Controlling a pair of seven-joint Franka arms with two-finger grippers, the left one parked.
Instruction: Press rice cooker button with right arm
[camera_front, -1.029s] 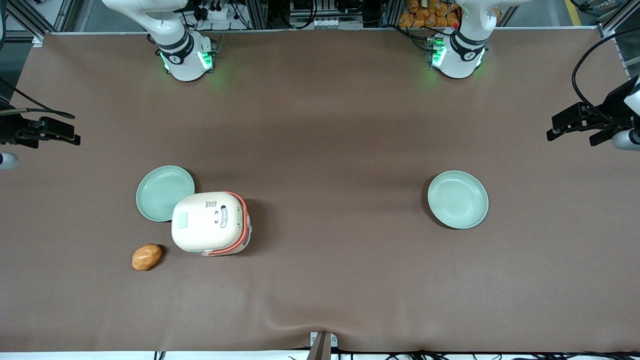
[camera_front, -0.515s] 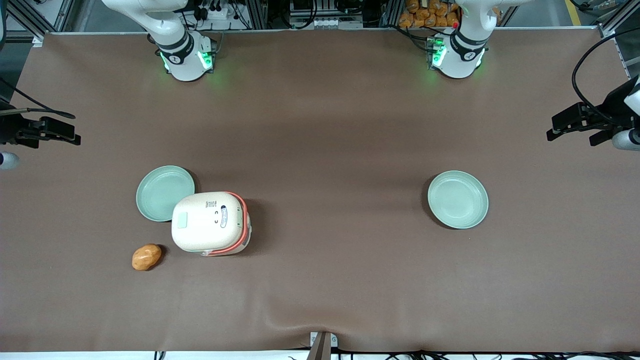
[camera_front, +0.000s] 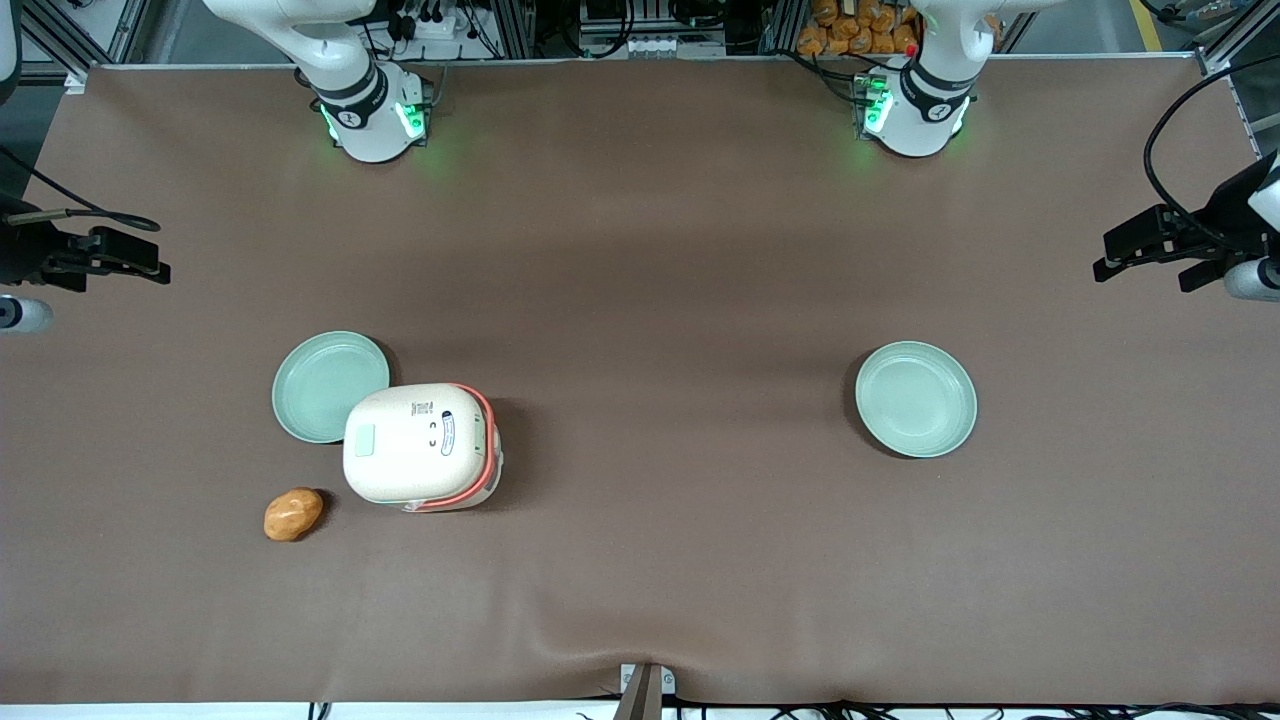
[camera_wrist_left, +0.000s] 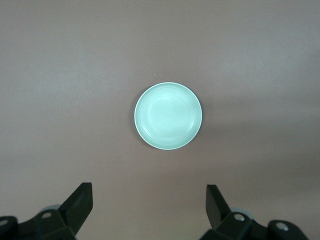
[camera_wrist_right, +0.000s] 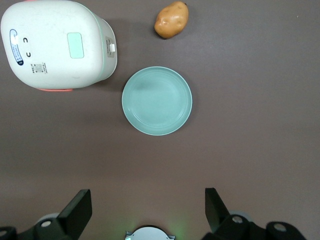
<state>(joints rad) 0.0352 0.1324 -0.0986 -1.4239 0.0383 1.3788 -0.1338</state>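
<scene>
Right wrist view: the gripper (camera_wrist_right: 145, 212) is seen with its two black fingers (camera_wrist_right: 80, 207) spread wide apart, nothing being held or touched between them. It hangs high above the brown table (camera_front: 700, 250), over the edge at the working arm's end. Since half a second ago the gripper (camera_front: 120, 255) has been shifted slightly inward toward the rice cooker (camera_front: 420, 445); everything on the table has stayed put.

The rice cooker is placed well apart from the gripper, nearer the front camera than it. Its cream lid (camera_wrist_right: 52, 42) is closed, with a pale green panel (camera_wrist_right: 75, 45) on top and a coral-red band (camera_front: 488, 450) shown round the body. A pale green plate (camera_front: 328, 385) lies just beside the rice cooker, farther from the front camera; whether they touch cannot be told. A potato (camera_front: 293, 513) rests near the rice cooker, apart from it. A second plate (camera_front: 915, 398) lies toward the parked arm's end. Bare table is left between gripper and rice cooker.
</scene>
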